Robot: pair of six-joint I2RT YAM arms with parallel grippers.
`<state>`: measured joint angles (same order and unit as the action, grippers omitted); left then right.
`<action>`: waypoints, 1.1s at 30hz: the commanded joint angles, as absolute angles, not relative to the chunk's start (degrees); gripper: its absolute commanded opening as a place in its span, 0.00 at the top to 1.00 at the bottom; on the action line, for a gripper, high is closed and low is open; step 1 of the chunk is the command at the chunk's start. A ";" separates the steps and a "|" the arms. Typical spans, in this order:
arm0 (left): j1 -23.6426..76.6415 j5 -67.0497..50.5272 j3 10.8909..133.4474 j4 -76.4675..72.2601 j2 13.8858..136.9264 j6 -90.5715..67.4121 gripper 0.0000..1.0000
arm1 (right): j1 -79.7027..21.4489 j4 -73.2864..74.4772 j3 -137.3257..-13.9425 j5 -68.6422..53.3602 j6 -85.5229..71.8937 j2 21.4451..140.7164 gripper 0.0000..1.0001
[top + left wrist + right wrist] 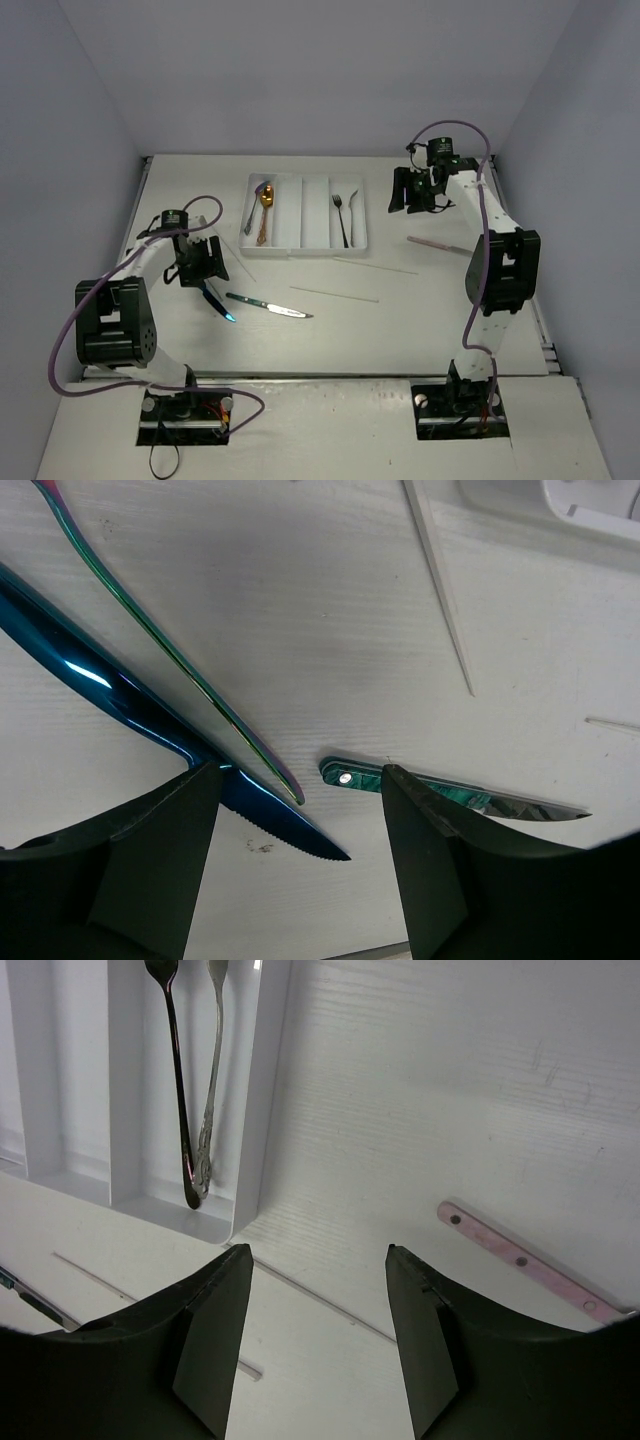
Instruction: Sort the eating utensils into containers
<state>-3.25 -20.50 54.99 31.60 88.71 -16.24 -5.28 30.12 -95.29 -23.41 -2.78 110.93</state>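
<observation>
Jaws of the left gripper [298,780] stand apart over the blue knife [90,670]; right gripper [318,1260] jaws apart, empty, tray [262,1110] at its 9 o'clock.

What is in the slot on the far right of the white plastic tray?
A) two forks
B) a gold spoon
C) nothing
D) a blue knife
A: a thin black fork and a silver metal fork lie side by side in the rightmost slot of the white plastic cutlery tray.
</observation>
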 commanded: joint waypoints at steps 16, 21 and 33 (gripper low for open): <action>-5.64 -20.68 60.04 28.60 98.44 -18.81 0.49 | -4.48 28.92 -94.04 -24.63 -1.58 107.58 0.49; -6.50 -20.96 60.21 29.05 99.43 -18.98 0.62 | -4.37 28.92 -94.04 -24.89 -1.58 107.58 0.50; -10.28 -23.33 58.05 30.45 97.30 -18.94 0.80 | -3.78 29.14 -93.74 -25.31 -1.58 106.04 0.51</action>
